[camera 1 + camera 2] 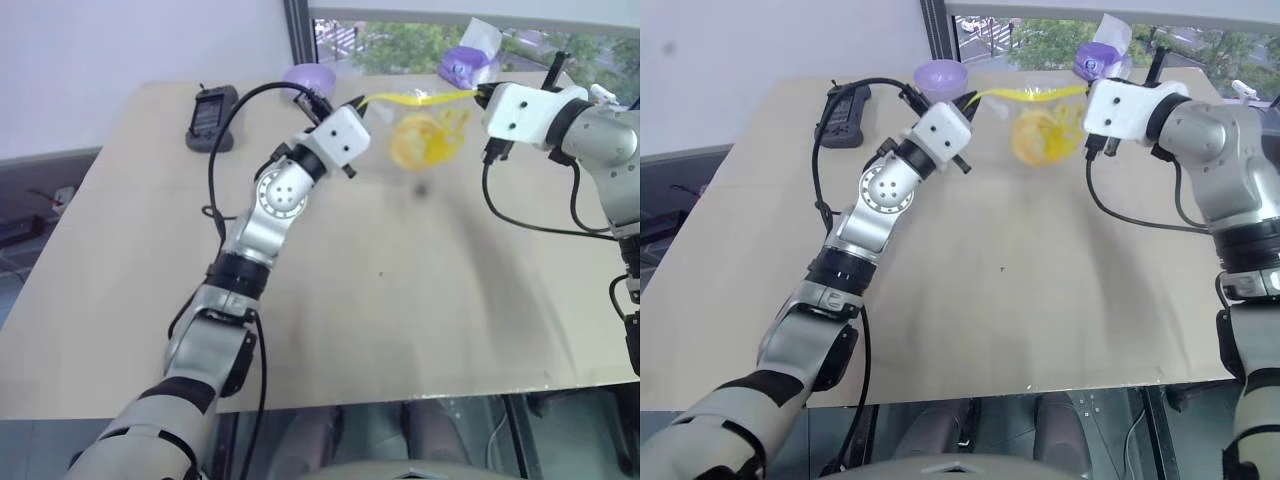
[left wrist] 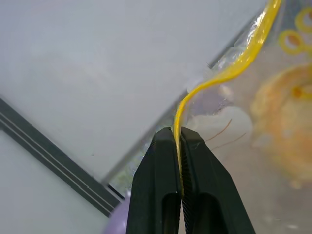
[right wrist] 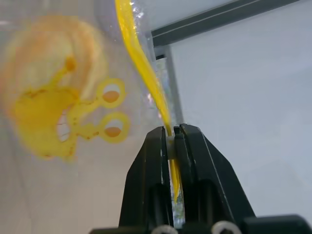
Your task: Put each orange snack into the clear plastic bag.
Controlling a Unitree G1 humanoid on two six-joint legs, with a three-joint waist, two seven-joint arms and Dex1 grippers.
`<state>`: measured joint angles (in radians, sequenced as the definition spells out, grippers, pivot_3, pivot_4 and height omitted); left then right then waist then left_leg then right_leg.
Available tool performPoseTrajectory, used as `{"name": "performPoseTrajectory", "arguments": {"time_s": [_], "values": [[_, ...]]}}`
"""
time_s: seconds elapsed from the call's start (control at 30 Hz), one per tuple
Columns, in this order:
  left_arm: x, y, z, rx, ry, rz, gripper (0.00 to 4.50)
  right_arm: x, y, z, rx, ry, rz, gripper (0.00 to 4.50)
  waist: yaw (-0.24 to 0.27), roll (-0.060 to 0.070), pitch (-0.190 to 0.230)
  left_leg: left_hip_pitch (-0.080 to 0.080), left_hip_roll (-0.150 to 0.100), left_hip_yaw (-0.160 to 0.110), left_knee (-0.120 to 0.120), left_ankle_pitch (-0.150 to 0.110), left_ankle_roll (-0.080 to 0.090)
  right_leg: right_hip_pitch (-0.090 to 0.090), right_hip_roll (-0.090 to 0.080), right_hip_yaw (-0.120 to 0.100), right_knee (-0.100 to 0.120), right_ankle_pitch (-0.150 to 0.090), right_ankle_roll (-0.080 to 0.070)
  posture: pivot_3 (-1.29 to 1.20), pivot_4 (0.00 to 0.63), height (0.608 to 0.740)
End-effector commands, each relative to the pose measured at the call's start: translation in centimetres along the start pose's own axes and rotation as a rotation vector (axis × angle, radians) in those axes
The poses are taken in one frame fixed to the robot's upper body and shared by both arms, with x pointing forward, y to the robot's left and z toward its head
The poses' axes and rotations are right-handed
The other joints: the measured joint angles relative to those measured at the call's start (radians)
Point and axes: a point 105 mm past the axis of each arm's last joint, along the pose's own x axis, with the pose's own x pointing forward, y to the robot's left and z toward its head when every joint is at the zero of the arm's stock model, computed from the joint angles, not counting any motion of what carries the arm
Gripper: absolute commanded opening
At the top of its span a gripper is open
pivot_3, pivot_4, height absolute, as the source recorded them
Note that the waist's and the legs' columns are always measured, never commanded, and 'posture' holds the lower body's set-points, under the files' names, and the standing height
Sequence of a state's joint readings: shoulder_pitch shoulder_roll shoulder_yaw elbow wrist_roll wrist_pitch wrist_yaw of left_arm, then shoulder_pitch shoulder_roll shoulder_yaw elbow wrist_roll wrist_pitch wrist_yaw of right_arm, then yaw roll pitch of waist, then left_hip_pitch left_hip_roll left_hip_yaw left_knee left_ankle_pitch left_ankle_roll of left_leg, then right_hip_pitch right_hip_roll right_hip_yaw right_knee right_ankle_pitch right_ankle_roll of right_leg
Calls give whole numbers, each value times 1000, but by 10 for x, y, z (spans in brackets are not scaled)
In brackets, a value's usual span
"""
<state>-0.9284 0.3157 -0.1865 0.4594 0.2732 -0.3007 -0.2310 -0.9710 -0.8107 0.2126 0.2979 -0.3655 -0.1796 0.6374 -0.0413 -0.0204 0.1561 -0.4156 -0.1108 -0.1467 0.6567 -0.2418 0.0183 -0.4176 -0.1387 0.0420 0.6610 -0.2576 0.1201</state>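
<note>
- My left pincer (image 2: 178,134) is clamped on the yellow seal strip of the bag (image 1: 425,130), at the strip's left end; the wrist view shows the strip pinched flat between the two black fingers (image 2: 156,185).
- My right pincer (image 3: 173,131) is likewise closed on the same strip, at its right end, with the yellow edge running out from between the fingers (image 3: 146,180).
- The bag hangs between the two pincers, held clear above the counter (image 1: 400,300), its seal strip stretched roughly level from one pincer to the other.
- I see the snack (image 1: 1040,135) inside the bag, sitting low in it, below the strip and between my two pincers, a little nearer the right one.
- In the right wrist view the yellow printed patch (image 3: 68,117) lies over the blurred orange dome of the snack, just beside the fingers.
- Whether the strip is sealed shut or just held taut, I cannot tell.
- On the counter's far edge I see a purple open bowl (image 1: 940,75) behind the left pincer and a second purple thing (image 1: 465,65) near the right one.
- A black device (image 1: 212,117) lies at the far left corner of the counter, well apart from the bag.
- A dim shadow of the bag (image 1: 425,190) falls on the counter below it.
</note>
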Motion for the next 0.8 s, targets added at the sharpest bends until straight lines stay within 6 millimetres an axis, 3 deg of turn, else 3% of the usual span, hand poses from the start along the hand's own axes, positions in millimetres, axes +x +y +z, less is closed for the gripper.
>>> {"name": "performPoseTrajectory", "arguments": {"time_s": [0.03, 0.1, 0.13, 0.23, 0.3, 0.43, 0.5, 0.53, 0.7, 0.8], "values": [[-9, 2, 1, 1, -21, -5, 0, -9, 2, 3, 96, -9, 18, 170, 0, 0, 0, 0, 0, 0, 0, 0, 0, 0, 0, 0, 0, 0, 0, 0, 150, 740], [-21, -18, -7, -27, 11, -108, 0, -16, 29, 4, 169, 2, 141, 170, -1, 0, -1, 0, 0, -1, 0, 0, 0, 0, 0, 0, 0, 0, 0, 0, 150, 740], [-35, -41, -13, -43, 45, -235, 0, -20, 44, 8, 217, -5, 206, 170, -2, 0, -1, 0, 0, 0, 0, 0, 0, 0, 0, 0, 0, 0, 0, 0, 150, 740], [-93, -100, -17, -74, 99, -605, 0, -36, 94, 21, 340, -16, 391, 170, -7, 1, 0, 0, 0, 0, -1, 0, 0, -1, 0, 1, 1, 0, 0, 0, 150, 740], [-118, -112, -16, -147, 151, -685, 0, -46, 121, 29, 397, -20, 455, 170, -5, 1, -1, 0, 1, 0, -2, 0, 0, -2, 0, 1, 1, 0, 0, 0, 150, 740], [-143, -117, -25, -218, 272, -702, 1385, -69, 167, 33, 471, 20, 542, 1543, 12, 3, -1, 1, 1, -2, 2, 0, 0, 1, 1, -1, 3, 0, 0, 0, 150, 740], [-152, -117, -27, -250, 318, -694, 2205, -83, 177, 29, 501, 72, 584, 2415, 14, 4, -2, 3, 1, -1, 4, 0, 1, 4, 1, -1, 4, 0, 0, 0, 150, 740], [-157, -114, -26, -283, 336, -687, 2573, -93, 179, 28, 522, 90, 616, 2476, 16, 4, -2, 3, 1, -1, 5, 0, 1, 4, 1, -1, 4, 0, 0, 0, 150, 740], [-172, -96, -17, -463, 378, -655, 2573, -121, 163, 23, 633, 114, 625, 2476, 25, 5, -2, 3, 2, -1, 6, -1, 2, 5, 1, -1, 4, 0, 0, 0, 150, 740], [-182, -76, -16, -602, 409, -622, 2573, -131, 147, 15, 725, 99, 542, 2476, 27, 5, -2, 4, 3, -1, 6, -1, 2, 6, 2, -1, 3, 0, 0, 0, 150, 740]]}}
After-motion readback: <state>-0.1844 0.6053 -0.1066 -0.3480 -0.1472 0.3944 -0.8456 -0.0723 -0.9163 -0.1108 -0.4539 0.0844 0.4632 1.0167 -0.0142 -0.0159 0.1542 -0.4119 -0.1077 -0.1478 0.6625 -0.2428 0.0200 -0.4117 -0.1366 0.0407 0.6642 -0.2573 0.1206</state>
